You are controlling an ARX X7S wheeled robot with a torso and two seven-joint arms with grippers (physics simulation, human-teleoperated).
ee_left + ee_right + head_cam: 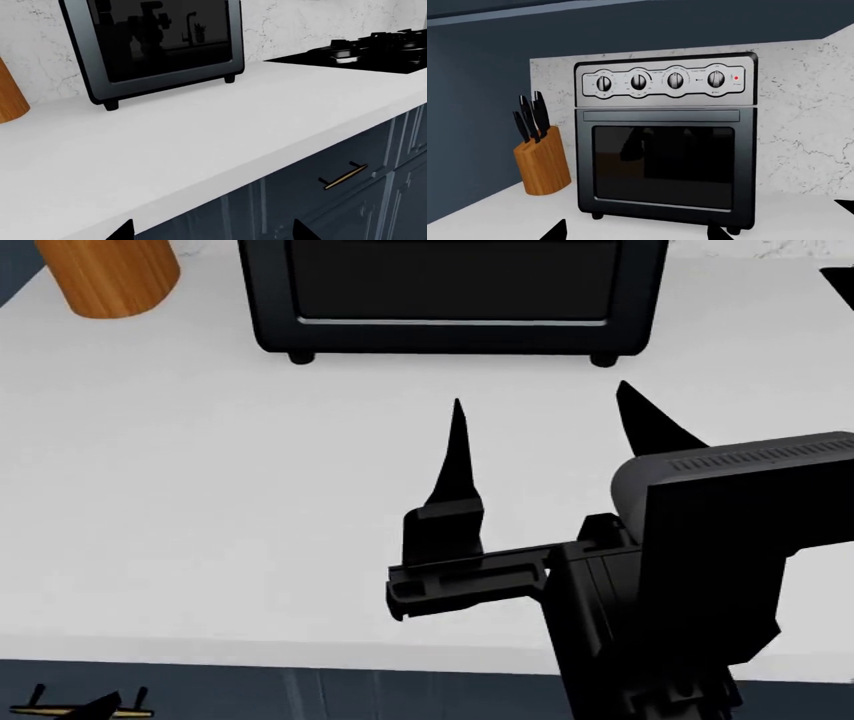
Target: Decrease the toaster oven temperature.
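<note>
The toaster oven (664, 145) is black with a dark glass door and stands on the white counter against the marble wall. Its silver panel carries a row of several knobs (639, 81). It also shows in the head view (454, 295) and the left wrist view (160, 45). My right gripper (539, 395) is open and empty over the counter, its fingers pointing at the oven's front and a short way from it. In its own view (637, 232) only the two tips show. My left gripper (213, 232) is open and empty, low by the counter's front edge.
A wooden knife block (544, 160) stands left of the oven, also in the head view (107, 275). A black cooktop (373, 50) lies to the oven's right. Dark blue cabinets with a brass handle (345, 176) sit under the white counter (200, 490).
</note>
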